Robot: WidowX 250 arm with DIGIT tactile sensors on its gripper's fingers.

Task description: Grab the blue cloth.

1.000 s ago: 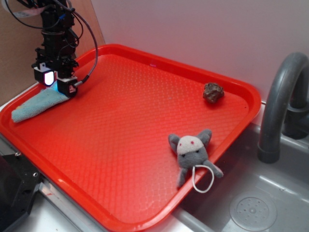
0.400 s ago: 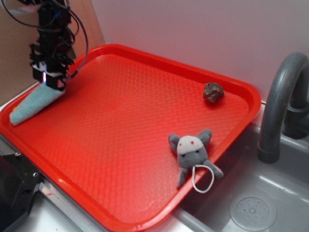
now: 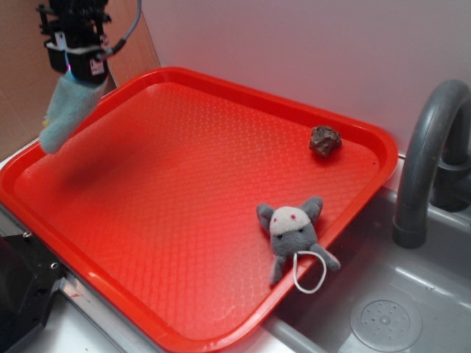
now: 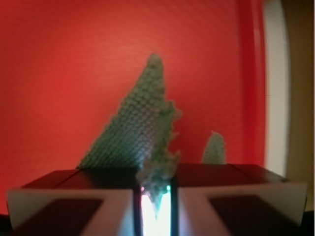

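Gripper: the gripper (image 3: 79, 71) is at the upper left of the exterior view, above the tray's far left corner, higher than a second ago, when it sat low over the tray floor.
Jaws: pressed together on the top end of the cloth; in the wrist view (image 4: 153, 196) the fabric is bunched in the narrow gap between the two black fingers (image 4: 78, 189).
Cloth: the cloth (image 3: 65, 110) hangs from the gripper as a long narrow strip, its lower end pointing down and left. A second ago it lay flat along the tray's left edge; now it is clear of the tray floor, with a dim shadow on the red surface below it.
Cloth, wrist view: the cloth (image 4: 140, 130) tapers to a point against the red tray, with a small separate tuft showing to its right.
Tray: the red tray (image 3: 221, 198) has not moved.
Mouse: the grey plush mouse (image 3: 293, 234) lies near the tray's right edge, well apart from the cloth, unchanged.
Lump: a small brown lump (image 3: 324, 140) sits near the far right corner, unchanged.
Sink: a grey faucet (image 3: 430, 154) and sink (image 3: 397, 309) lie to the right of the tray.
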